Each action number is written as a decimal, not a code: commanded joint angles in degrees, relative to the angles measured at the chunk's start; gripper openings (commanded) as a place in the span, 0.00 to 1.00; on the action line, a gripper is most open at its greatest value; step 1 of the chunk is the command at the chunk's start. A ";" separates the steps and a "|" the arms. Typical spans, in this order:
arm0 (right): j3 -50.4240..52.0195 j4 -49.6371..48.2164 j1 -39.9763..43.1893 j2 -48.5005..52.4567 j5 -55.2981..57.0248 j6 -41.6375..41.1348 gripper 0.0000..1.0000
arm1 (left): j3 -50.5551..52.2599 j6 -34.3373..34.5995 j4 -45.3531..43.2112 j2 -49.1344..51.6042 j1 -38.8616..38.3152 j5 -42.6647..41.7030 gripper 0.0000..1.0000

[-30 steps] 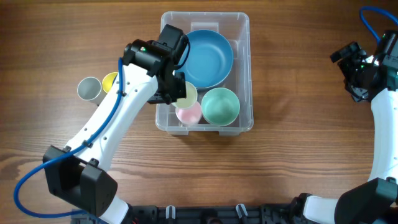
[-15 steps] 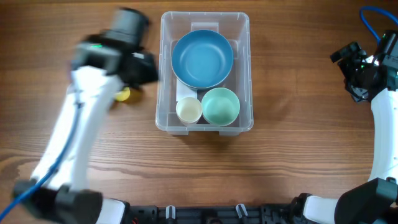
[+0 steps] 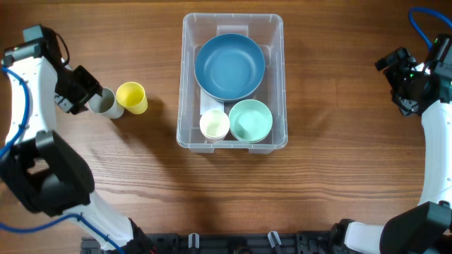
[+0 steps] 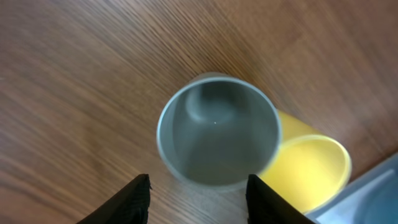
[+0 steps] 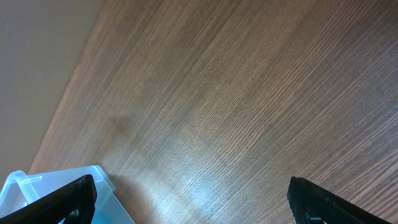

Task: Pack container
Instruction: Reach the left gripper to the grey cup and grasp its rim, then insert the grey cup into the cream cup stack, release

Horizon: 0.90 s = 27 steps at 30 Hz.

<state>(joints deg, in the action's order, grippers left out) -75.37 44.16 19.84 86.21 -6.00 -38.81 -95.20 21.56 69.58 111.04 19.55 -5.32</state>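
Observation:
The clear container (image 3: 277, 42) stands at the table's middle. It holds a large blue bowl (image 3: 229, 67), a mint green bowl (image 3: 251, 120) and a small cream cup (image 3: 214, 124). A grey cup (image 3: 104, 103) and a yellow cup (image 3: 132, 97) stand side by side left of the container; both also show in the left wrist view, grey (image 4: 217, 130) and yellow (image 4: 311, 171). My left gripper (image 3: 83, 90) is open and empty, right beside the grey cup, its fingertips (image 4: 198, 202) just short of the cup's rim. My right gripper (image 3: 397, 77) is open and empty over bare wood far right.
A corner of the container (image 5: 56, 199) shows at the lower left of the right wrist view. The wooden table (image 3: 339, 183) surrounds the container on all sides.
My left arm has swung from over the container out to the far left, beside the grey cup. The cream cup now sits in the container where the pink cup showed. The right arm has not moved.

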 commanded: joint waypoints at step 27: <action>-0.31 0.02 -0.09 0.39 -0.48 -0.63 1.00 | 9.20 2.89 -5.42 -8.37 6.10 4.07 0.04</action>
<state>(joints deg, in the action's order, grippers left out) -75.37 44.18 19.84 86.21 -6.00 -38.81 -85.56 23.27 62.35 111.57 22.24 -1.39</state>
